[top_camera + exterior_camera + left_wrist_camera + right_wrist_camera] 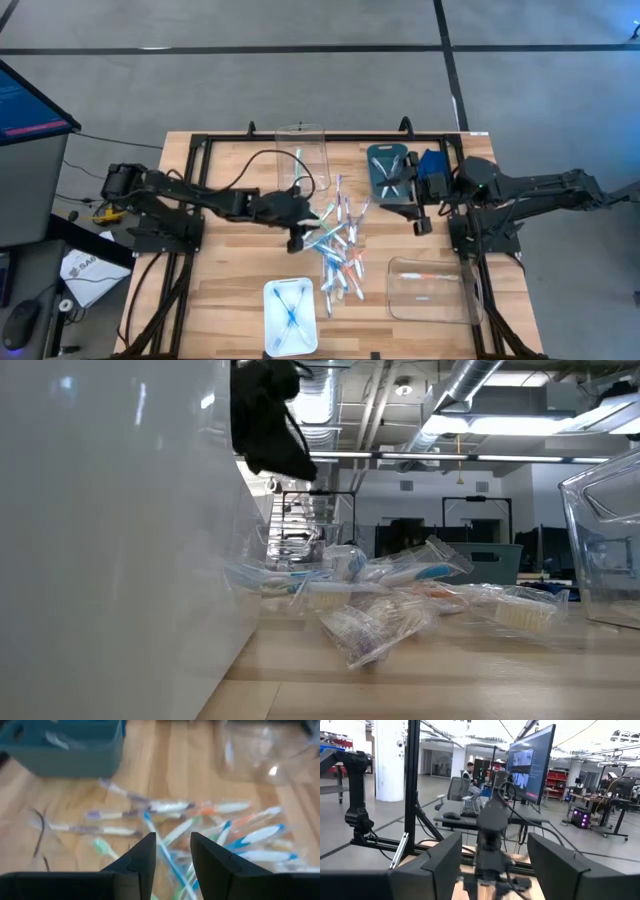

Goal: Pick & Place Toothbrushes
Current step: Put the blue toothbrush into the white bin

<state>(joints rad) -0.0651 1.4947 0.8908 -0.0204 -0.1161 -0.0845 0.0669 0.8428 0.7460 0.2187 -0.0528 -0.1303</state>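
Several toothbrushes (340,245) lie in a loose pile in clear wrappers on the wooden table's middle; they also show in the low view (400,595) and the left wrist view (220,827). My left gripper (300,228) hangs open just above the pile's left side, slanting down, with nothing between its fingers (172,842). In the low view it is the dark shape (268,420) above the pile. My right gripper (495,850) stands open and raised at the table's right side (440,190), pointing level toward the left arm, holding nothing.
A white tray (290,335) at the near edge and a teal tray (385,158) at the far side each hold toothbrushes. A clear bin (303,150) stands at the far side, another (430,290) at the near right. A black frame (200,150) borders the table.
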